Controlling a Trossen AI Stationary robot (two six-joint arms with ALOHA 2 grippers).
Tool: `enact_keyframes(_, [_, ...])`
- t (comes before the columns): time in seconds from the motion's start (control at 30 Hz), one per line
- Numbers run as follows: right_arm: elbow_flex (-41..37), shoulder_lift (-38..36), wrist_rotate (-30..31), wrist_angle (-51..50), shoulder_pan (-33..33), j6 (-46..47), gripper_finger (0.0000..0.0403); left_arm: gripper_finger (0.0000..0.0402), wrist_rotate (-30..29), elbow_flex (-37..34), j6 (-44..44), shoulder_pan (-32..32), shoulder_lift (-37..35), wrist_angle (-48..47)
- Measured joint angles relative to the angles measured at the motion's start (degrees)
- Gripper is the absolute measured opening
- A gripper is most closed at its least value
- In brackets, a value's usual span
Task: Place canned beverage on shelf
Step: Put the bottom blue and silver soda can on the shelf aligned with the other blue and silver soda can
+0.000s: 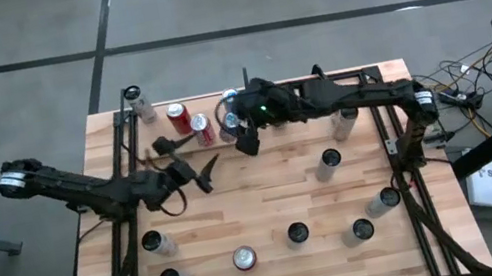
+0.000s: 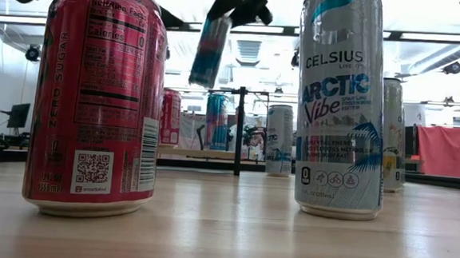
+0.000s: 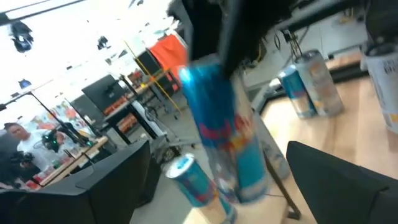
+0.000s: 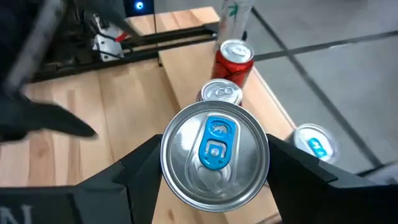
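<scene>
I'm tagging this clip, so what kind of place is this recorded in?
Probably a robotics lab or workshop: two arms on a wooden table handling drink cans, workbenches with monitors behind, cables and equipment beside the table.

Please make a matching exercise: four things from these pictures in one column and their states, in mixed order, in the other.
1 blue can
2 left gripper
3 red cans
4 Celsius can

a open, empty
b on table
c on shelf
d held in right gripper

Pairs: 1-d, 2-a, 3-c, 4-b
</scene>
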Motion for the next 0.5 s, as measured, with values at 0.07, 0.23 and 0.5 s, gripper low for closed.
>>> enact_keyframes(0.07, [1.3,1.9,-1.4,-0.6,-1.2,-0.5,0.0231,0.0361,2.6,-1.2,0.2,0.7,-3.9,0.0])
enact_keyframes(0.23, [7.1,7.5,-1.5,-5.2,-3.5,-1.9,0.0231,0.0361,9.8,-3.0,0.1,2.4,-12.7,-0.1])
enact_keyframes(0.5, [15.7,16.2,-1.7,-14.8,-5.2,-2.4,0.0231,0.0361,11.0,-4.4,-1.3,3.0,-22.0,-0.5])
